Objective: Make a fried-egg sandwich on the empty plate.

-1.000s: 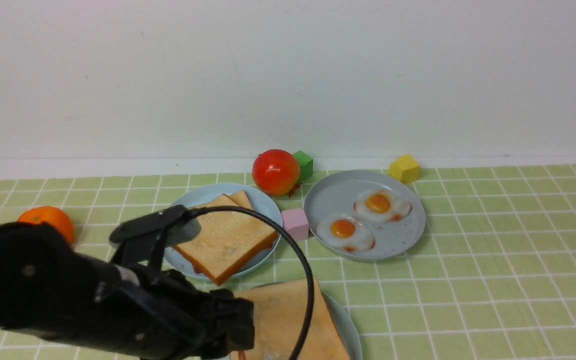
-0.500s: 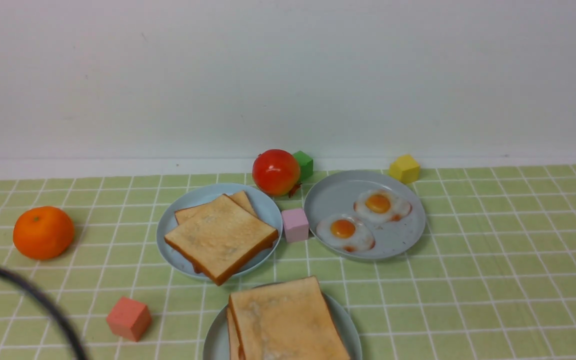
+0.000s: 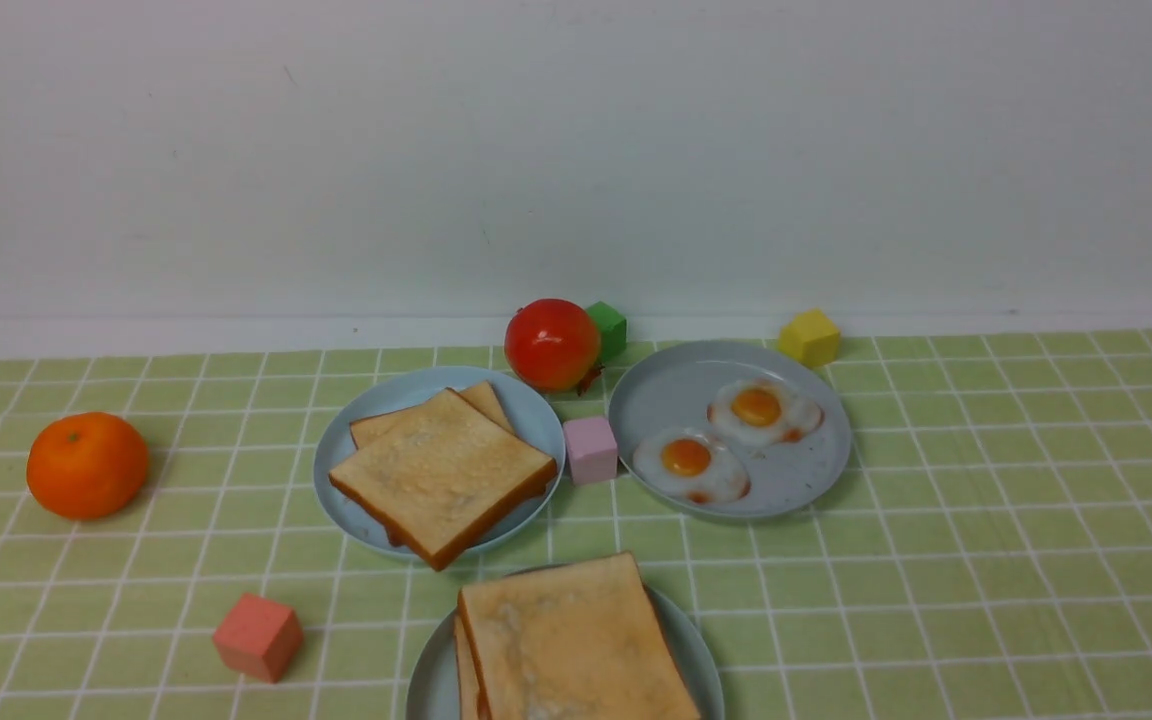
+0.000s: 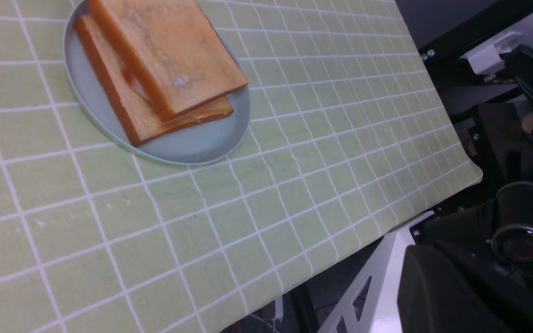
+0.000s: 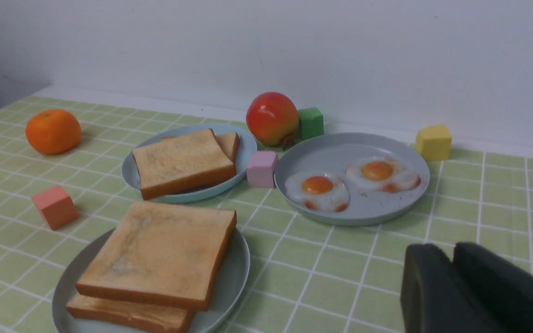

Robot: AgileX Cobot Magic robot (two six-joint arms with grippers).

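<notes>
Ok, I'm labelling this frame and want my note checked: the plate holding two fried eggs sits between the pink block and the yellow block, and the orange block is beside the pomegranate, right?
Not quite: the block beside the pomegranate is green, as the front view shows. The rest of your note stands.

The left tool (image 4: pixel 433 259) is smooth and blackish; the right tool (image 5: pixel 454 263), blurred, dark grey. A white bracket (image 4: pixel 389 282) has triangular cutouts.
</notes>
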